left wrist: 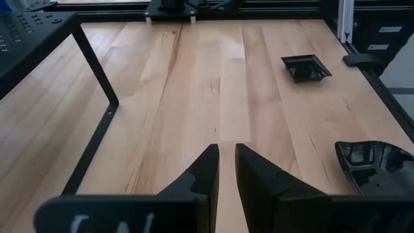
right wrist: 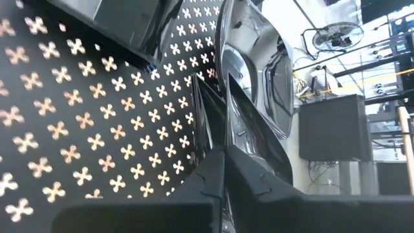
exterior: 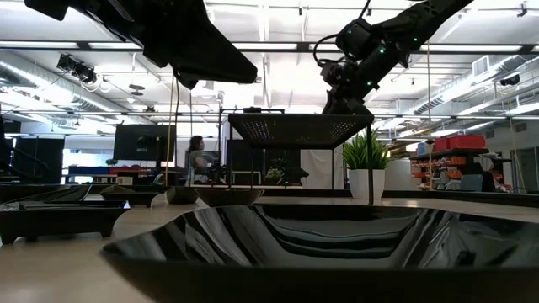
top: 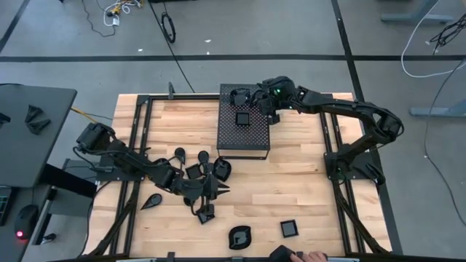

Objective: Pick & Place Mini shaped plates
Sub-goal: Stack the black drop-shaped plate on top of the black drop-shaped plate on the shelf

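Several glossy black mini plates point(top: 202, 157) lie loose on the wooden table around my left gripper point(top: 208, 195), which hovers low over bare wood with its fingers a narrow gap apart point(left wrist: 226, 150) and nothing between them. A leaf-shaped plate point(top: 239, 236) and a square plate point(top: 290, 228) rest flat near the near edge. My right gripper point(top: 261, 102) is over the far end of the black perforated stand point(top: 244, 138), shut on a glossy plate point(right wrist: 255, 77). A square plate point(top: 242, 118) lies flat on the stand. My right gripper pinches the glossy plate by its rim point(right wrist: 224, 90), one finger point(right wrist: 207, 129) on each face. The fingers come from above, slanting down to the top of the stand. The plate stands on edge, tilted over the perforated top; whether its lower edge touches the top is hidden.
The table's black frame bars point(left wrist: 97, 129) run along its sides. A potted plant point(exterior: 365, 168) stands beyond the stand. A person's hand point(top: 313, 256) shows at the near edge. Bare wood lies between the stand and the near-edge plates.
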Controlling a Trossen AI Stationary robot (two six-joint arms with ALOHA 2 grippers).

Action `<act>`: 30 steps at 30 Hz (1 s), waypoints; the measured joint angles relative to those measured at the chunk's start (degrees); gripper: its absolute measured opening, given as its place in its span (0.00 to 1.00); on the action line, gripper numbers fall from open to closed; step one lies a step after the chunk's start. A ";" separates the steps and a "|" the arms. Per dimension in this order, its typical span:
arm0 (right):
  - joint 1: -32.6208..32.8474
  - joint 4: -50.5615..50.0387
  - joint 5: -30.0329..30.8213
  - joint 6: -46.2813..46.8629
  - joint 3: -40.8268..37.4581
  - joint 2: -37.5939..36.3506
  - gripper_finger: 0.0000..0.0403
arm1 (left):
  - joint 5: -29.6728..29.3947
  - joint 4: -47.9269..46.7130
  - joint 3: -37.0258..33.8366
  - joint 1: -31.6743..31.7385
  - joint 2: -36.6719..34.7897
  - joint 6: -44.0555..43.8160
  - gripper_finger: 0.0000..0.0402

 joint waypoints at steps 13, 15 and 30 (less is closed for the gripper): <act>-0.21 -0.10 -0.37 0.96 0.00 -0.18 0.25 | 0.02 0.09 0.00 0.02 0.04 0.00 0.14; -0.21 -0.88 -0.17 0.94 0.00 -0.98 0.27 | 0.02 0.12 0.00 0.02 0.04 0.00 0.14; -4.17 -7.24 -3.37 9.22 -0.02 -3.18 0.02 | 0.02 1.05 0.02 0.02 0.04 0.04 0.14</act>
